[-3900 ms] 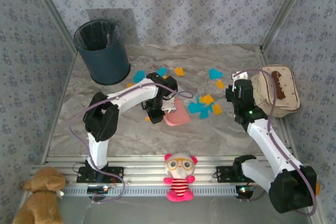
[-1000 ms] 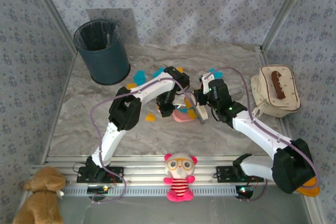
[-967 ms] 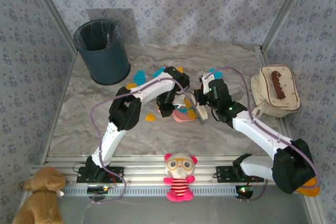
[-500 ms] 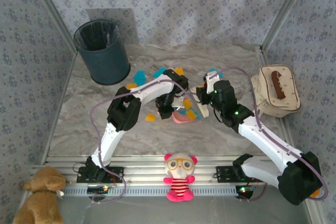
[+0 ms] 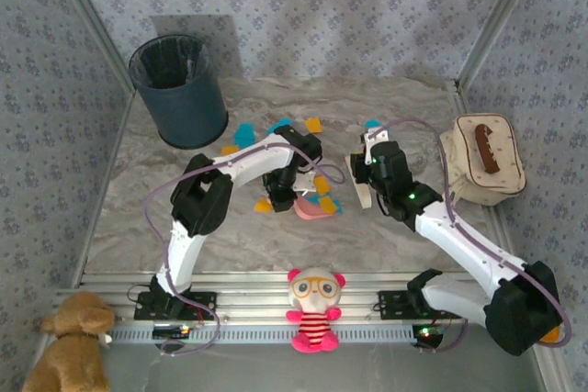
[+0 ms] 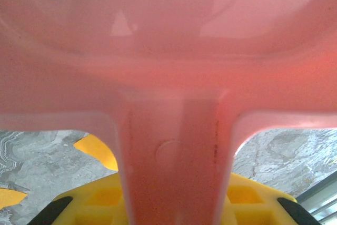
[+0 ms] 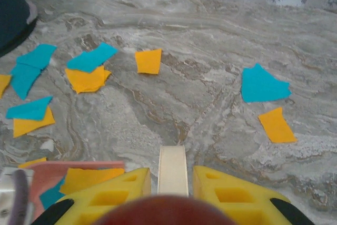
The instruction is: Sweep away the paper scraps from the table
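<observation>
The left hand (image 6: pixel 171 198) is clamped on the handle of the pink dustpan (image 6: pixel 168 67), likely steadying it on the table (image 7: pixel 210 104), while the right hand (image 7: pixel 172 180), closed on a cream brush (image 7: pixel 172 159), faces paper scraps (image 7: pixel 148 60) scattered ahead, some already in the pan beside it.

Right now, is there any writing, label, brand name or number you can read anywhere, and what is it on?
None can be read. The paper scraps, dark bin, pink dustpan, beige pouch, pink plush toy and brown teddy show no lettering; the walls carry a floral print.
</observation>
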`<move>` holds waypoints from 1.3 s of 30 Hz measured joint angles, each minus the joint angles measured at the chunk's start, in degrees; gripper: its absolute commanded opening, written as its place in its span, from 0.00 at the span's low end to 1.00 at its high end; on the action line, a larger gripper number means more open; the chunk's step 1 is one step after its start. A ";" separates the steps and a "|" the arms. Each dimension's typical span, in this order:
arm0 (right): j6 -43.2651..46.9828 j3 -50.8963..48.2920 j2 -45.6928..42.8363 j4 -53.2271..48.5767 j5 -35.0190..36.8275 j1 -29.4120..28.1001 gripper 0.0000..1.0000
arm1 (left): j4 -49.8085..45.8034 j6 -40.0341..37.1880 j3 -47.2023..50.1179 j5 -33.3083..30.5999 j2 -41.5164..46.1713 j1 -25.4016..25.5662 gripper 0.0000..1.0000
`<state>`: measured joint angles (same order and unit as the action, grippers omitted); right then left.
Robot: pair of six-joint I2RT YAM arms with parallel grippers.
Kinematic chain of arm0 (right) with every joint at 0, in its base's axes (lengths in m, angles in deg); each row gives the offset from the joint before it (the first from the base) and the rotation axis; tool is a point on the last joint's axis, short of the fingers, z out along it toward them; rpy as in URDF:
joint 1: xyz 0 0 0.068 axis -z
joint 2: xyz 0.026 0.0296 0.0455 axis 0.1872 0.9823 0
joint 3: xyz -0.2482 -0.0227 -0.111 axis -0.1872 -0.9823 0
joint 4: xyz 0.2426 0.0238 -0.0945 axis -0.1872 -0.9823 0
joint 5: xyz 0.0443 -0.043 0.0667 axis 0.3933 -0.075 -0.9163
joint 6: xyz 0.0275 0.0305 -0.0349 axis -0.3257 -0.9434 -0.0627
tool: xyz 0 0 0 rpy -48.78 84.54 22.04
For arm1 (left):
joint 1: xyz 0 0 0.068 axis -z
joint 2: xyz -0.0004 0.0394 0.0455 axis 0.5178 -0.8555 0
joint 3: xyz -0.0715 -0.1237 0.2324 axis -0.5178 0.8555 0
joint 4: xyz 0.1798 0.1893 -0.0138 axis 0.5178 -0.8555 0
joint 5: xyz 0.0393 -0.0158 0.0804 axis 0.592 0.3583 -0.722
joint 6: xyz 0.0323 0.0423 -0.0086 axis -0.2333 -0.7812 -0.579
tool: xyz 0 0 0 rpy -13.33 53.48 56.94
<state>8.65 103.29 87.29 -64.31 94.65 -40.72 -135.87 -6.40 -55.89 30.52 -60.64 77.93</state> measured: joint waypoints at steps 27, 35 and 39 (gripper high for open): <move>-5.33 -0.87 3.98 2.05 2.89 -4.04 0.00 | 5.07 -0.44 13.00 -1.55 7.89 -1.36 0.00; -8.09 -0.87 6.80 6.47 3.54 -7.15 0.00 | 6.23 -0.02 12.83 -1.66 7.74 -0.83 0.00; -8.55 -0.87 7.76 8.28 2.89 -7.74 0.00 | 6.49 0.28 11.17 -1.64 6.69 -0.61 0.00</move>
<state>0.10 102.42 95.05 -56.03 97.53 -48.46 -129.38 -6.12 -44.72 28.88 -53.95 77.31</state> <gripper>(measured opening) 0.254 0.263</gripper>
